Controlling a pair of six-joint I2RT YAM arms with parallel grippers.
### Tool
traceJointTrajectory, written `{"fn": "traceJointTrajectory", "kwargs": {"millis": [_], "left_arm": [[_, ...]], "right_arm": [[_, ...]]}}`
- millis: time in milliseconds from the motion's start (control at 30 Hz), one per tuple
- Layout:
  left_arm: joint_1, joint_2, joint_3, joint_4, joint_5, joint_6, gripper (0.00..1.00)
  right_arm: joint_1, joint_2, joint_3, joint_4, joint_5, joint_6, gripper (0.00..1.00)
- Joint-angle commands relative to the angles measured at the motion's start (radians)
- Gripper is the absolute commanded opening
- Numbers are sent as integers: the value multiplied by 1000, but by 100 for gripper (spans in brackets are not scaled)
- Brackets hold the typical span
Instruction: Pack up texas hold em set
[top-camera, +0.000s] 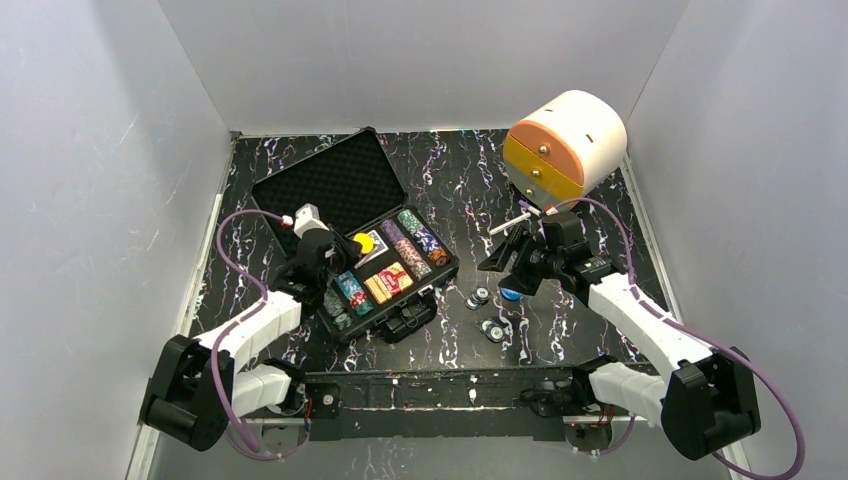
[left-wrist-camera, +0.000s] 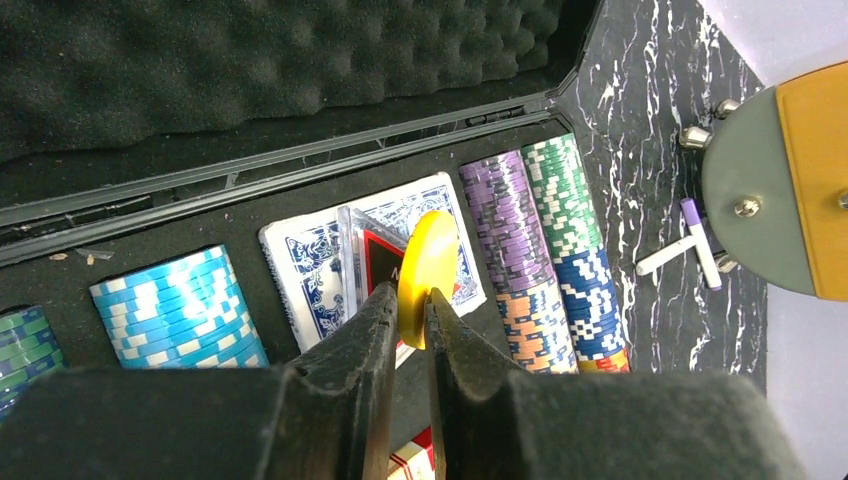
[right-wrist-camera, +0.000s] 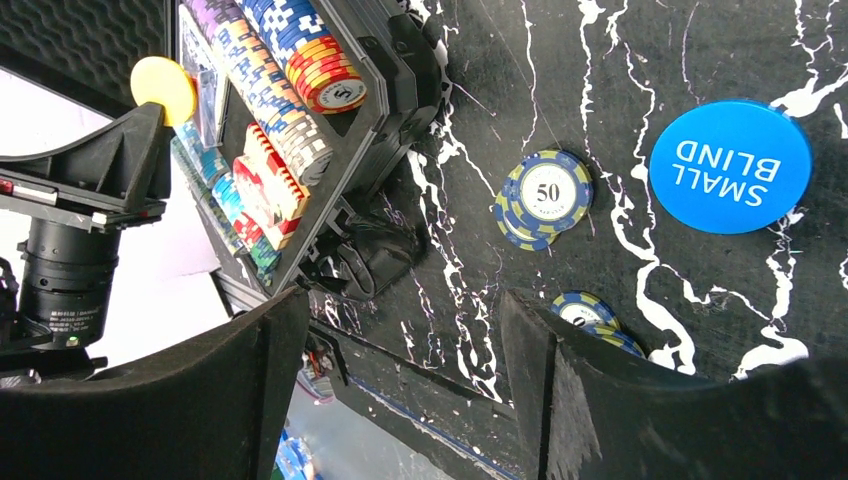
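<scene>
Currently, left end effector (left-wrist-camera: 412, 297): clamped on yellow disc (left-wrist-camera: 428, 255), mid-frame
Right end effector (right-wrist-camera: 400, 305): fingers apart, near loose chips (right-wrist-camera: 545, 195)

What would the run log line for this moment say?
left hand shut on yellow disc over open case | right hand open near loose chips | blue button on table

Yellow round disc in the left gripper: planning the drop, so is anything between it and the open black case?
No lid or arm blocks it: the yellow round disc, pinched in the left gripper, hangs over the open black case. Directly below lie blue-backed card decks, filling that slot.
</scene>
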Motion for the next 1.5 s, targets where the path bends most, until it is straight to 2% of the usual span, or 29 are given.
{"fn": "traceJointTrajectory", "kwargs": {"millis": [0,333,633,700,767,867,967,1000,1033,1133,1267,1433,1467], "left_arm": [[17,-12,-39,-42,26,-7,13],[24,-26,-43,-37,30,19,24],[24,-58,3,-104,36,37,28],[24,-76,21,-158,-6,34,34],[24,-89,48,-220,-40,32,45],[24,-99,88,-283,-70,40,64],[24,-79,143,-286,-70,156,90],[24,-59,173,-307,-94,179,96],[24,-31,208,-342,-113,189,98],[24,66,288,-369,-97,228,98],[24,124,304,-314,-35,249,96],[25,175,345,-308,-70,264,75],[25,189,354,-316,-80,265,73]], "right_arm": [[2,-6,3,40,-31,-1,78],[2,-34,5,58,-47,17,77],[2,-37,0,62,-46,23,77],[1,-34,-1,62,-45,24,77],[2,-34,-2,59,-37,24,77],[2,-35,-3,53,-25,25,77],[2,-33,-6,54,-18,25,77],[2,-31,-8,55,-19,26,77],[2,-26,-11,61,-19,28,77],[2,-9,-2,59,-29,22,77],[2,-5,11,36,-21,-1,77],[2,-12,2,37,-26,-9,77],[2,-13,0,37,-31,-9,77]]}}
